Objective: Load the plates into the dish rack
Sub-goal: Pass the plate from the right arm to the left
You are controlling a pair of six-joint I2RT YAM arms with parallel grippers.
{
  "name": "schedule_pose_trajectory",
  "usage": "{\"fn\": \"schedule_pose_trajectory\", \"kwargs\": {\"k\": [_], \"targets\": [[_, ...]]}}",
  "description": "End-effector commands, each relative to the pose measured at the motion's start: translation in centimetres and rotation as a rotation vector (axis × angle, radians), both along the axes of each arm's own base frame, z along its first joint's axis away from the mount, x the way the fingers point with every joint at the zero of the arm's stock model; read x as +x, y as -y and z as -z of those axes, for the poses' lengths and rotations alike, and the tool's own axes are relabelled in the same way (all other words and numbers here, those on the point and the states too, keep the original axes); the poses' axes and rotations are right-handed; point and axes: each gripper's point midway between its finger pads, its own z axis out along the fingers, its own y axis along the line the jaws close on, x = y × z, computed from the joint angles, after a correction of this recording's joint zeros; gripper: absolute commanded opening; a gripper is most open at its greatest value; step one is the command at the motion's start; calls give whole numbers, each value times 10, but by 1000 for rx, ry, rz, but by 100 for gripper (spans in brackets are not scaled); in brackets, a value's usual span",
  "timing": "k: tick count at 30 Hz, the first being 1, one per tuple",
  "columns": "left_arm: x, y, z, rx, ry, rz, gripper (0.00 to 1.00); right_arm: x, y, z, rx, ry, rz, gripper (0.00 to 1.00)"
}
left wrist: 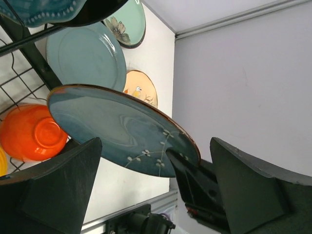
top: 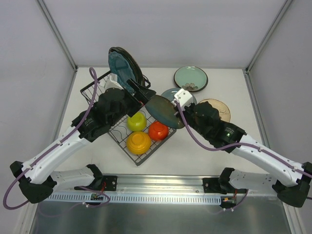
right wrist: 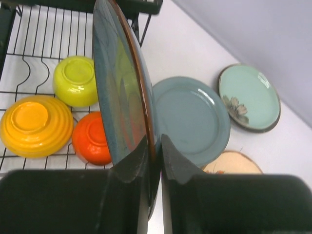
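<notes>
My right gripper (right wrist: 155, 157) is shut on the rim of a dark teal plate (right wrist: 117, 97) with a brown edge, holding it on edge above the low basket of the black wire dish rack (top: 97, 90). From above, this plate (top: 163, 112) hangs between both arms. My left gripper (left wrist: 156, 187) stands open just short of the held plate (left wrist: 117, 126), touching nothing; from above it (top: 145, 93) sits over the rack. Two plates (top: 124, 68) stand in the rack's raised slots. A grey-blue plate (right wrist: 195, 117), a mint green plate (top: 190, 78) and a tan plate (top: 218, 108) lie on the table.
Three bowls sit upside down in the rack's basket: yellow-green (top: 137, 121), orange-red (top: 158, 130) and yellow-orange (top: 139, 142). Grey walls close the table (top: 219, 155) at the back and on both sides. An aluminium rail (top: 161, 187) with the arm bases runs along the near edge.
</notes>
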Motion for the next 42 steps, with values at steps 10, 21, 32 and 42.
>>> {"fn": "schedule_pose_trajectory", "kwargs": {"k": [10,21,32,42], "targets": [[5,1,7,-162,-108,-123,84,-5,-45,-92,165,359,4,0],[-2,0,33,-180,-211,-147,59,-18,-58,-90,83,443,36,1],[-4,-3,38,-185,-222,-153,20,-30,-59,-69,-1,442,22,0],[-4,-3,31,-168,-194,-138,0,-44,-54,-32,-79,354,13,1]]}}
